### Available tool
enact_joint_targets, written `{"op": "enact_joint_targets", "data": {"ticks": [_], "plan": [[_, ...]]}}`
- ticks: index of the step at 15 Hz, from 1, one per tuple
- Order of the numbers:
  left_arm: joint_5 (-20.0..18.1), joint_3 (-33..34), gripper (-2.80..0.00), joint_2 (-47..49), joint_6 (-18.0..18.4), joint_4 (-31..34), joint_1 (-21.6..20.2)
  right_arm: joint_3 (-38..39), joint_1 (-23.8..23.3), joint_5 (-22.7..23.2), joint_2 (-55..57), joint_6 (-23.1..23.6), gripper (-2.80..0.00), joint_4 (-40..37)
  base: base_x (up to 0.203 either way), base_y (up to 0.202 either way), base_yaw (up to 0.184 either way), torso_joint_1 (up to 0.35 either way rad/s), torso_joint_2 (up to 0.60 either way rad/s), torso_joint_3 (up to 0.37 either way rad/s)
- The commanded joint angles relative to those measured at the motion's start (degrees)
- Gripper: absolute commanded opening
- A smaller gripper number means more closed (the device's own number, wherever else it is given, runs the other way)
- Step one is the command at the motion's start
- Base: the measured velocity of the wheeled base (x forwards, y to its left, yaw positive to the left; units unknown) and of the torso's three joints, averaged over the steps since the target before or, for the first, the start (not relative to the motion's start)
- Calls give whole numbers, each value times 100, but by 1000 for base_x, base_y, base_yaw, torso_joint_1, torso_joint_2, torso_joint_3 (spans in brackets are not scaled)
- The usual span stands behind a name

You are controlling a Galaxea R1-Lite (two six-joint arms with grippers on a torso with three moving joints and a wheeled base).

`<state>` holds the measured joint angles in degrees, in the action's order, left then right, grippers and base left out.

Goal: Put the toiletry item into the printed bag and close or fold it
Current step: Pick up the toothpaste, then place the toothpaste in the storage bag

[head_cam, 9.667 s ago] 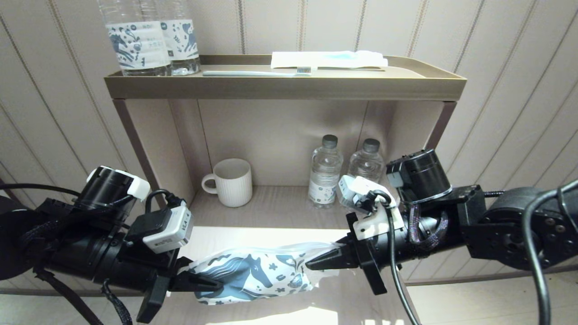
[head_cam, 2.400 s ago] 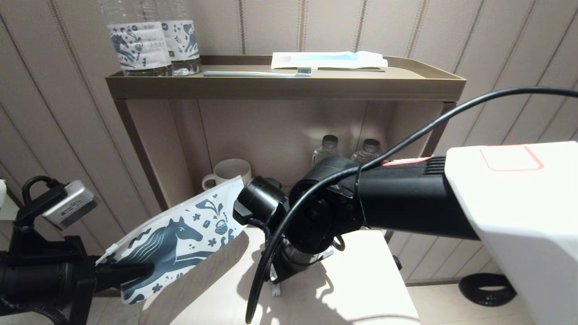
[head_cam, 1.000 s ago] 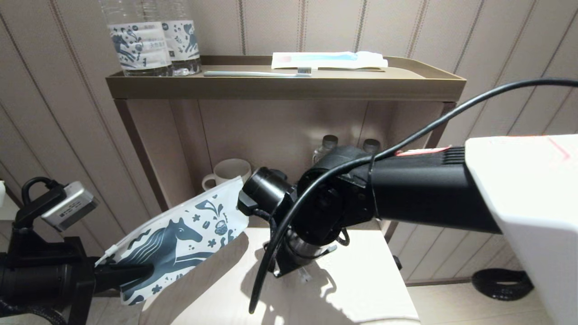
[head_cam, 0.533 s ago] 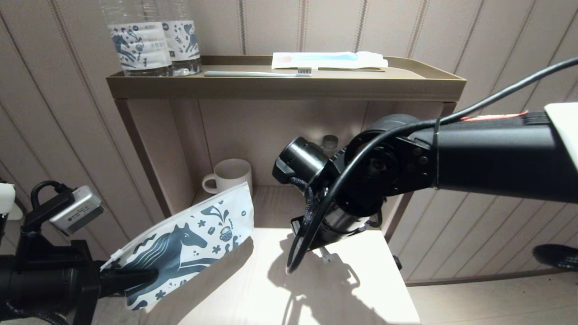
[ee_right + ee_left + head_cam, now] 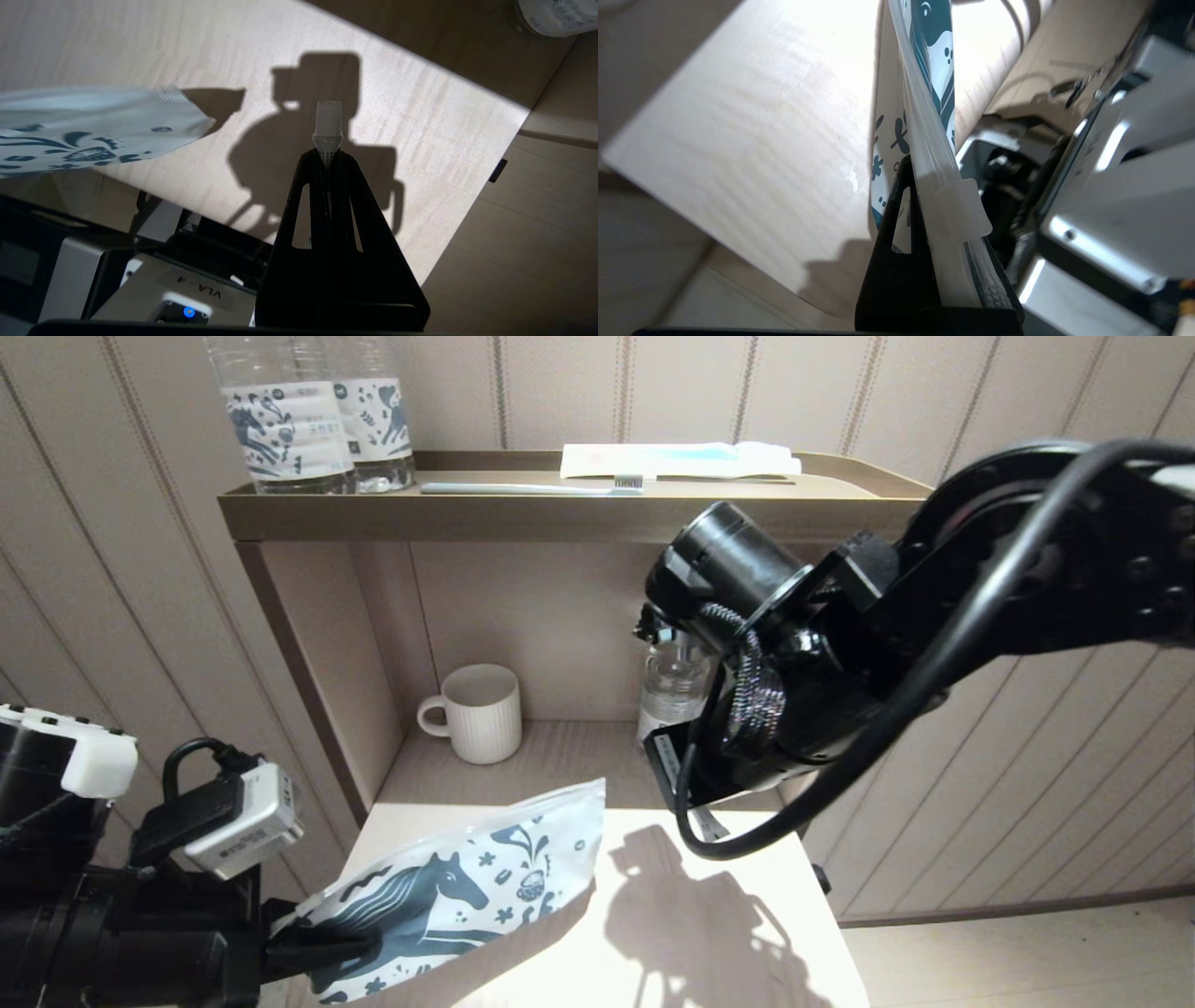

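The printed bag (image 5: 448, 896), white with a blue horse, hangs tilted over the near left part of the light wooden table (image 5: 747, 943). My left gripper (image 5: 359, 945) is shut on its lower left end. In the left wrist view the fingers (image 5: 896, 219) clamp the clear zip strip of the printed bag (image 5: 931, 70) just beside the slider (image 5: 962, 207). My right gripper (image 5: 327, 156) is raised above the table's far right and is shut on the toiletry item (image 5: 328, 122), a small tube whose white cap sticks out past the fingertips. The bag's free end (image 5: 140, 116) lies apart from that tube.
A ribbed white mug (image 5: 478, 712) and a water bottle (image 5: 674, 681) stand on the lower shelf behind the table. The top shelf (image 5: 579, 513) carries two horse-label bottles (image 5: 280, 429), a toothbrush (image 5: 532, 487) and a white packet (image 5: 681, 459).
My right arm has risen and swung right, away from the bag, with the tube in its grip. My left arm has carried the bag rightward, over the table.
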<state>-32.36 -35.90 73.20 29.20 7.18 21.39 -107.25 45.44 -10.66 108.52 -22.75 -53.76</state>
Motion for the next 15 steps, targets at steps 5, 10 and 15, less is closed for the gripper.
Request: {"op": "enact_joint_targets", "data": {"ticks": [5, 10, 15], "plan": [[-805, 52, -280, 866, 1901, -1270, 342, -384, -507, 1563, -472, 931, -280, -503, 0, 0, 0, 0, 0, 0], [-811, 67, -280, 2113, 2109, -2722, 910, -353, -598, 1990, -502, 1565, -280, -513, 0, 0, 0, 0, 0, 0], [-811, -93, -280, 2469, 2239, -3082, 1042, 5, -562, 2414, -704, 2109, -280, -508, 0, 0, 0, 0, 0, 0]]}}
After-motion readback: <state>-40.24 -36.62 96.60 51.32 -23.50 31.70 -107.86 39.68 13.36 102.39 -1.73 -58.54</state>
